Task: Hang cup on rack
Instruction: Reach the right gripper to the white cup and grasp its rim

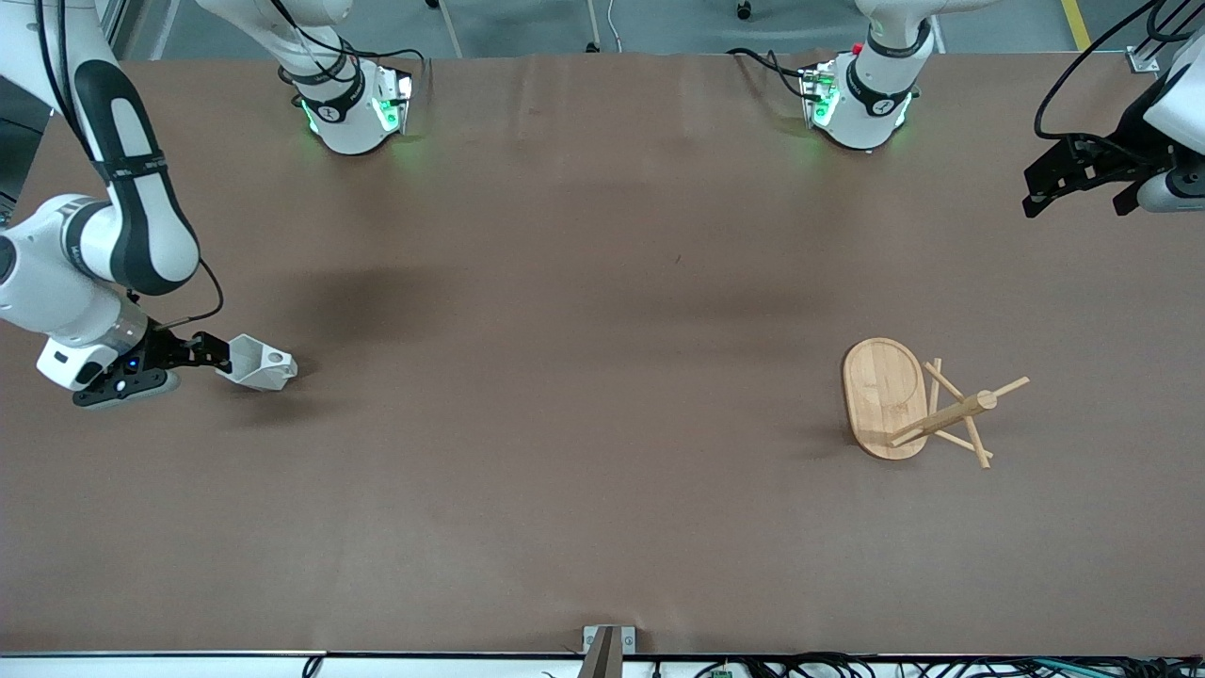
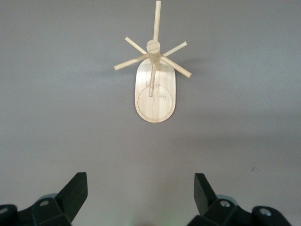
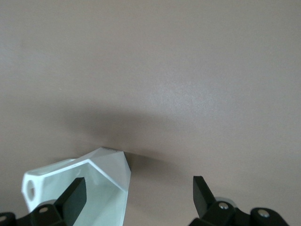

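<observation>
The white faceted cup (image 1: 256, 363) lies on its side on the table at the right arm's end, its pierced handle turned away from the gripper. My right gripper (image 1: 209, 356) is open above the cup's mouth. In the right wrist view one finger (image 3: 75, 195) is over the cup (image 3: 106, 172) and the other is over the bare table beside it. The bamboo rack (image 1: 927, 405) stands on its oval base (image 1: 880, 386) toward the left arm's end. My left gripper (image 1: 1075, 200) is open and empty, up over the table's left-arm end; its wrist view looks down on the rack (image 2: 153, 70) past the gripper (image 2: 141, 188).
Brown table cover (image 1: 584, 377) with a wide bare stretch between the cup and the rack. Both arm bases (image 1: 353, 113) stand along the edge farthest from the front camera. A small bracket (image 1: 607, 650) sits at the nearest edge.
</observation>
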Robot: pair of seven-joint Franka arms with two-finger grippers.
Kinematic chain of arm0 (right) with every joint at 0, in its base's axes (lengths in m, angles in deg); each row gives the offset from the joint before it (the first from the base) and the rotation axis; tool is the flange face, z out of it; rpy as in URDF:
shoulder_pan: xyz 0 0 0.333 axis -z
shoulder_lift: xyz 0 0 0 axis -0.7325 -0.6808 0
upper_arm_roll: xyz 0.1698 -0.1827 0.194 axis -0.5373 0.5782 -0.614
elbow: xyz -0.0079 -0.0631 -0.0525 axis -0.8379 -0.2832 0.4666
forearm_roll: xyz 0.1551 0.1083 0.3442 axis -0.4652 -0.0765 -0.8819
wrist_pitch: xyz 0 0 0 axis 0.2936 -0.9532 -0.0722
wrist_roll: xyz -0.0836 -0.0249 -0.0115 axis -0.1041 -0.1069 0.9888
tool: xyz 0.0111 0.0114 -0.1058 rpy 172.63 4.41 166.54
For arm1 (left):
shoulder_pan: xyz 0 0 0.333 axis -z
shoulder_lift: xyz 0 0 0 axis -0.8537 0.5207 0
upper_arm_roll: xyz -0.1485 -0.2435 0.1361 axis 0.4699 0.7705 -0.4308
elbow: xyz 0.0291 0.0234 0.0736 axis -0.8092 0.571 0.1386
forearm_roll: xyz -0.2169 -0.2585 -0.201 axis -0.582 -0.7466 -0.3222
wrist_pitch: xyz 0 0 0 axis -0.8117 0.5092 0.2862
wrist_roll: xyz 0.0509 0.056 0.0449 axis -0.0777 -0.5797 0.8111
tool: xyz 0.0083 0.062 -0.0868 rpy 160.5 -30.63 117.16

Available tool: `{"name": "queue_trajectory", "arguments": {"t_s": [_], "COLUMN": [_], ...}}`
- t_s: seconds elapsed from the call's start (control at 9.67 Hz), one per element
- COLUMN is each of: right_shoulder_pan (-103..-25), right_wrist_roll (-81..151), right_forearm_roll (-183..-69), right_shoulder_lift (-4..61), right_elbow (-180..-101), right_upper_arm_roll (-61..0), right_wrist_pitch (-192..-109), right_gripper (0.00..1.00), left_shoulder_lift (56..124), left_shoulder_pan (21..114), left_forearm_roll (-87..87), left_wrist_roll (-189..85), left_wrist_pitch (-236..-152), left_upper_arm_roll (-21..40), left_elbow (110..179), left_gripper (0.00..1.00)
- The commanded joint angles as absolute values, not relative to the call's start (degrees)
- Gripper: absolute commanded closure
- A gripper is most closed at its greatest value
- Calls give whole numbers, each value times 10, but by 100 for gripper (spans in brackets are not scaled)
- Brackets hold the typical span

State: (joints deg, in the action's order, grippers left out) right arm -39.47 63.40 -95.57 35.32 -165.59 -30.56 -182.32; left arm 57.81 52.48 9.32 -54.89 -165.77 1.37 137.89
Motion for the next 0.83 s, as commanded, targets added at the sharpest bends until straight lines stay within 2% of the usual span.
{"name": "queue_trajectory", "arguments": {"t_s": [0.0, 0.31, 0.41, 0.62, 0.72], "right_shoulder_pan": [-394, -392, -392, -392, -394], "right_wrist_roll": [646, 646, 646, 642, 641], "right_forearm_roll": [-964, -975, -977, -978, -990], "right_shoulder_lift": [377, 377, 377, 378, 379], "right_elbow": [-1723, -1730, -1739, -1745, -1745], "right_upper_arm_roll": [-308, -308, -309, -309, -309], "right_wrist_pitch": [-1886, -1894, -1910, -1920, -1919], "right_gripper": [0, 0, 12, 70, 96], "left_shoulder_lift": [590, 590, 590, 590, 590], "left_shoulder_pan": [521, 521, 521, 521, 521], "left_forearm_roll": [84, 84, 84, 84, 84], "left_wrist_roll": [-557, -556, -556, -555, -555], "left_wrist_pitch": [-1648, -1647, -1648, -1647, -1647], "left_upper_arm_roll": [16, 16, 16, 15, 16], "left_elbow": [1379, 1379, 1380, 1379, 1380], "left_gripper": [0, 0, 0, 0, 0]}}
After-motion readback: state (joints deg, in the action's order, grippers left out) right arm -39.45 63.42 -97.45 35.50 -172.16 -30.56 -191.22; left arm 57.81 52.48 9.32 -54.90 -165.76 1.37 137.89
